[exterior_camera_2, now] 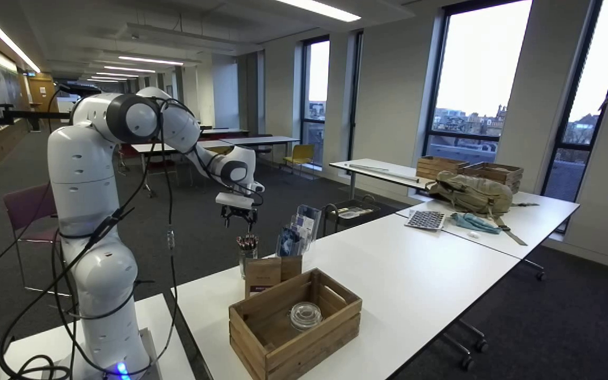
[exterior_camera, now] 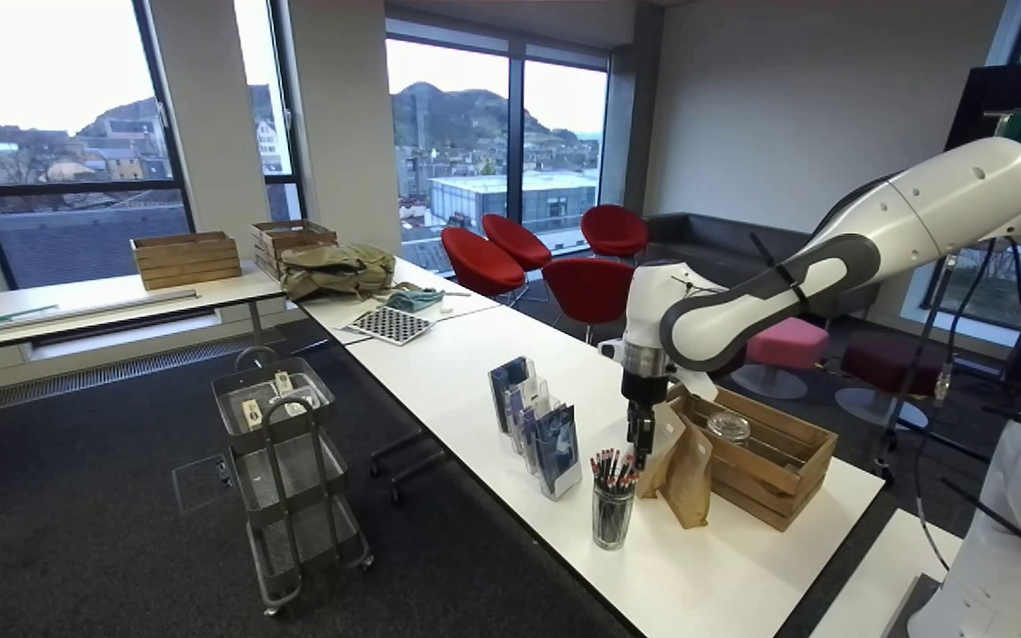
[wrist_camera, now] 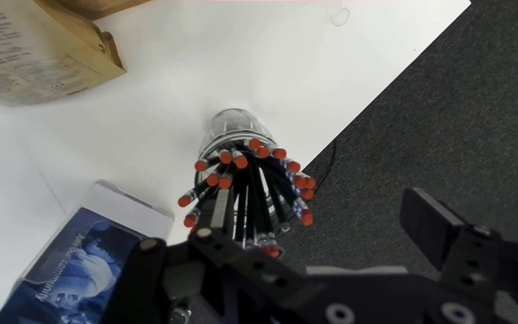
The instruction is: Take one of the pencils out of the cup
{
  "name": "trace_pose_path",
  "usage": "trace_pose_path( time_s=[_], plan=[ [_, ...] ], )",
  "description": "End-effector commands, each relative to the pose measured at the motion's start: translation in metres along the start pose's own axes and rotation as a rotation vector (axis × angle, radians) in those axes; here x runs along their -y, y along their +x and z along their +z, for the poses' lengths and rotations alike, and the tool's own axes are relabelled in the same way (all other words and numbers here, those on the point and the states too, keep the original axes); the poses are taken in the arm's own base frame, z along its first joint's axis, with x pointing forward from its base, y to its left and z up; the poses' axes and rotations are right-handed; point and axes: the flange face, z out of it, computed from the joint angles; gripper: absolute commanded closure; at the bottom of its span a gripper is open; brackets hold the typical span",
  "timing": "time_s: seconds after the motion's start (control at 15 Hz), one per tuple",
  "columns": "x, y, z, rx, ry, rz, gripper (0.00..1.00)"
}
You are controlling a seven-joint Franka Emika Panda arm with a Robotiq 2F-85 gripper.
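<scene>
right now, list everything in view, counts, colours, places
Tables: several, white, on floor
Cup: 1, clear, on table
Pencils: many, dark, red-tipped, in cup
Leaflets: several, blue, by cup
Paper bags: 2, brown, by cup
Crates: 3, brown, one near, two far
Jar: 1, clear, in near crate
Backpack: 1, olive, far table
Cloth: 1, teal, by backpack
Board: 1, black-and-white, by backpack
Trolley: 1, grey, beside table
Seats: many, mixed colours, on floor
Windows: several, dark-framed, in walls
Arm: 1, white, beside table
Gripper: 1, black, jaws apart near pencils
</scene>
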Motion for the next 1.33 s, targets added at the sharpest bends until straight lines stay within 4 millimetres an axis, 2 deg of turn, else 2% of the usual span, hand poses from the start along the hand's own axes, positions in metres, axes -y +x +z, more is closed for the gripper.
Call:
trace_pose_path(
  time_s=[0.0, 0.27, 0.53, 0.87, 1.27],
  plan=[
    [-0.023, 0.007, -0.002, -0.052, 0.002, 0.113, 0.00],
    [-0.033, 0.018, 0.007, -0.064, 0.007, 0.181, 0.00],
    [-0.036, 0.028, 0.020, -0.050, 0.004, 0.156, 0.00],
    [-0.044, 0.029, 0.029, -0.031, 0.009, 0.159, 0.00],
    [-0.045, 0.027, 0.028, -0.034, 0.007, 0.165, 0.00]
  ],
)
